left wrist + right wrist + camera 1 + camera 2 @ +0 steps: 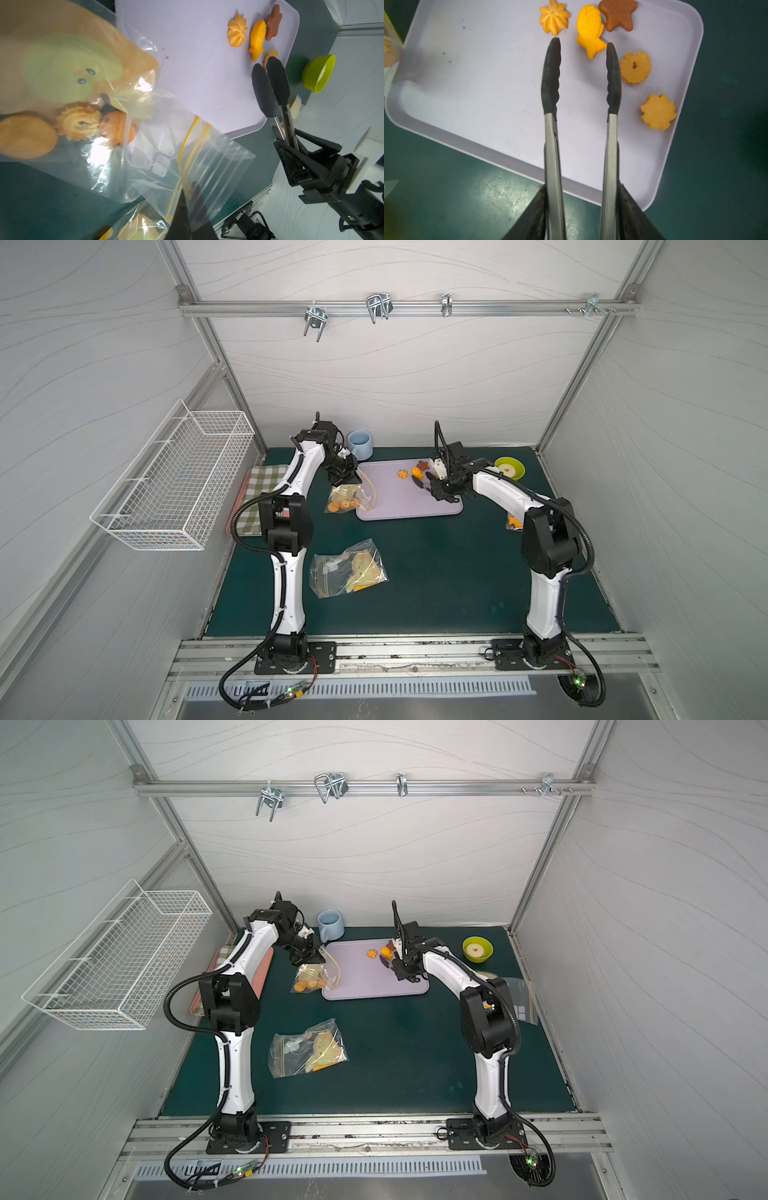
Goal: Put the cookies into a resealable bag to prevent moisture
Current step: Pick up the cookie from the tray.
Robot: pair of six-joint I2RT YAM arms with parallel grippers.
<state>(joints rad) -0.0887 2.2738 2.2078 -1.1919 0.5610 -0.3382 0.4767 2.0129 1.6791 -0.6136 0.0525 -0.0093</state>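
Note:
Several cookies lie at the far right of the lilac tray [467,83]: an orange swirl [554,19], a fish [589,31], a dark brown star [618,15] and two flower rounds [635,67]. My right gripper [582,187] holds metal tongs [552,145]. Their black tips stand apart just short of the fish, with nothing between them. My left gripper [188,193] is shut on the mouth edge of the clear resealable bag [158,145] and lifts it at the tray's left edge [347,497]. More cookies [78,121] lie inside that bag.
A second clear bag [349,568] with a toast print lies mid-table. A blue mug [360,443] stands behind the tray, and a green bowl [509,467] sits at the back right. A checked cloth [266,489] lies on the left. A wire basket [174,477] hangs on the left wall.

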